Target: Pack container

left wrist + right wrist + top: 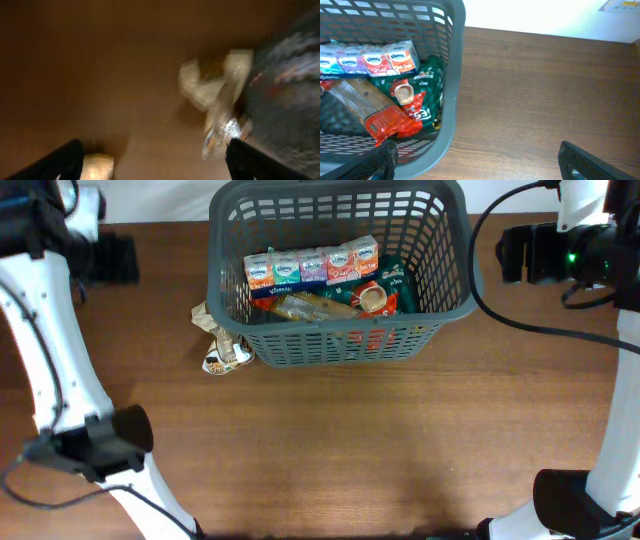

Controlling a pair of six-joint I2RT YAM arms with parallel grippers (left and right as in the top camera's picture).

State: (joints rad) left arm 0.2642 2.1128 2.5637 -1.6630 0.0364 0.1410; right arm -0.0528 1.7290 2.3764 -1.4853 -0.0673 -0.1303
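Observation:
The dark grey basket (pixel 340 340) stands at the back middle of the table. It holds a row of tissue packs (pixel 310 266), a brown bar pack (pixel 300 306), a green coffee pack (pixel 378 297) and a red pack (pixel 395 122). A crumpled clear and cream packet (pixel 220 345) lies on the table against the basket's left front corner. In the blurred left wrist view the packet (pixel 215 95) is beside the basket (pixel 287 85). My left gripper (pixel 115 258) (pixel 152 152) is open and empty. My right gripper (pixel 512 252) (pixel 480 155) is open and empty beside the basket's wall (pixel 451 100).
The wooden table (pixel 330 450) stretches in front of the basket. A small cream object (pixel 97 167) shows by my left finger in the left wrist view, too blurred to name. The arms' white links stand at the left (pixel 40 380) and right (pixel 625 410) edges.

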